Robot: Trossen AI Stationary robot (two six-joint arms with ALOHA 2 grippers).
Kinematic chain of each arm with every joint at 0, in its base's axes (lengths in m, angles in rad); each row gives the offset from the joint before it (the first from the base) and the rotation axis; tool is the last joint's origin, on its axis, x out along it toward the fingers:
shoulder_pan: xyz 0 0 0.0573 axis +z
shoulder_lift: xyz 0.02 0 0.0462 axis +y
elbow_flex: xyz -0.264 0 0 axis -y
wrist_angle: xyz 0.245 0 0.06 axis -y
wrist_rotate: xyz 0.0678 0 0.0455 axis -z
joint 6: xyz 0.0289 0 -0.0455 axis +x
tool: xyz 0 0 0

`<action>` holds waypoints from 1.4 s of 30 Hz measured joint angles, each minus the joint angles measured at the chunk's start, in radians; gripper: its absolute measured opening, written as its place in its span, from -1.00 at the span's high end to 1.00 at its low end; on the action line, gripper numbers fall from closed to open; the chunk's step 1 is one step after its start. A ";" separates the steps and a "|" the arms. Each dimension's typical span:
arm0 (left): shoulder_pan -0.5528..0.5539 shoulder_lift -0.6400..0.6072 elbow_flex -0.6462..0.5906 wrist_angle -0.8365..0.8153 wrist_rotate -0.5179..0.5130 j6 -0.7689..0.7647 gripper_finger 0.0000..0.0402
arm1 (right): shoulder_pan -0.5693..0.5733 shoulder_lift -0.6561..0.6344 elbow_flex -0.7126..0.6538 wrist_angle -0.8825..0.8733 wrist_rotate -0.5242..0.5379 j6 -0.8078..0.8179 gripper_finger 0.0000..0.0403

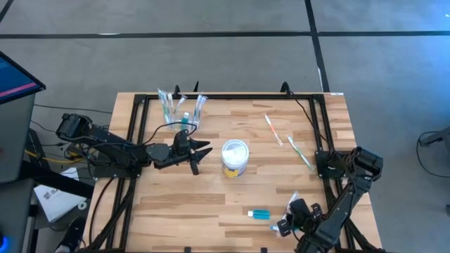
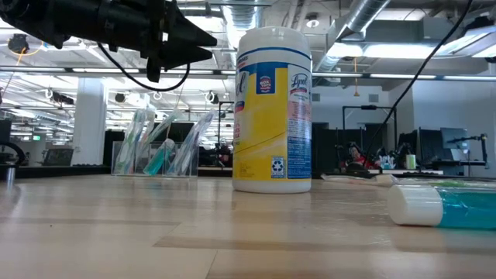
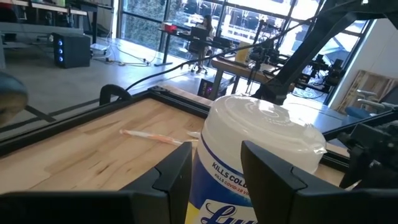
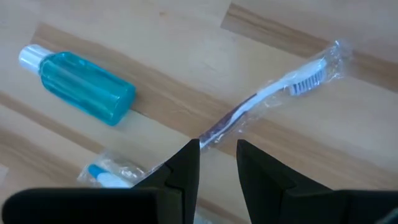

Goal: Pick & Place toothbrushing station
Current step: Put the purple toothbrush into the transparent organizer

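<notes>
Behind tub (image 2: 273,108), high and low views: toothbrushing station (image 2: 159,147) upright, untouched.

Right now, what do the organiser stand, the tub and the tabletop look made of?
Toothbrushing station: clear, glossy plastic by the look; the room shows through its cups.
Tub: likely plastic, white ribbed lid, glossy printed yellow label.
Tabletop: wood, butcher-block strips with visible grain, satin finish.

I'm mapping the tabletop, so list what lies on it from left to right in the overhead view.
Left gripper → clear organiser stand → white-topped tub → blue bottle → orange-handled toothbrush → right gripper → green-handled toothbrush.
</notes>
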 joint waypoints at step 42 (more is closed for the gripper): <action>0.000 0.000 0.000 0.000 0.001 -0.015 0.35 | -0.040 0.007 -0.159 0.255 -0.034 -0.011 0.75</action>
